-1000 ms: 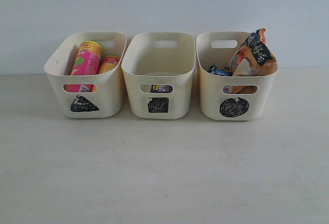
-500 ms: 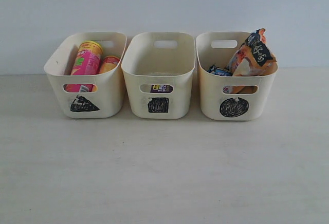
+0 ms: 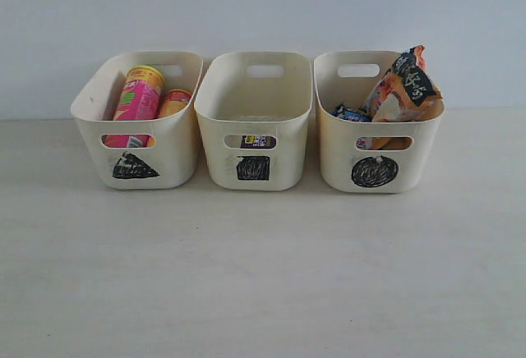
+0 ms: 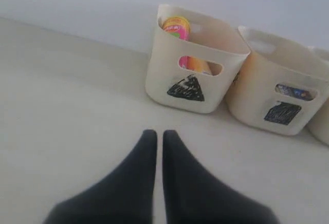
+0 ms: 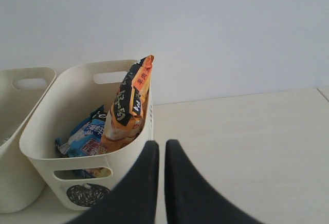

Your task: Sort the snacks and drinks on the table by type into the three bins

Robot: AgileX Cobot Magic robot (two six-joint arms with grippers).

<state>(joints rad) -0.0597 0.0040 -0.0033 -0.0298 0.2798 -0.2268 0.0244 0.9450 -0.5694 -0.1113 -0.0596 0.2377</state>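
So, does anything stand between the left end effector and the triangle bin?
Nothing visible does: only table surface lies between the left end effector and the triangle bin, which already holds the pink tube.

Operator: Report the status of the left gripper (image 4: 155,134).

Technician: Both dark fingers (image 4: 145,154) lie nearly together, with only a thin slit between them and nothing in it. They are above bare table (image 4: 67,111).

Operator: What stands beyond the fingertips?

Technician: The bin marked with a triangle (image 4: 164,70). A pink chip tube (image 4: 176,26) lies tilted inside it, its top below the back rim. Just beside that bin is the bin marked with a square (image 4: 252,95). A dark printed item (image 4: 294,91) shows through its slot handle, but the type cannot be told. The edge of a third bin (image 4: 321,126) is cut off by the frame.
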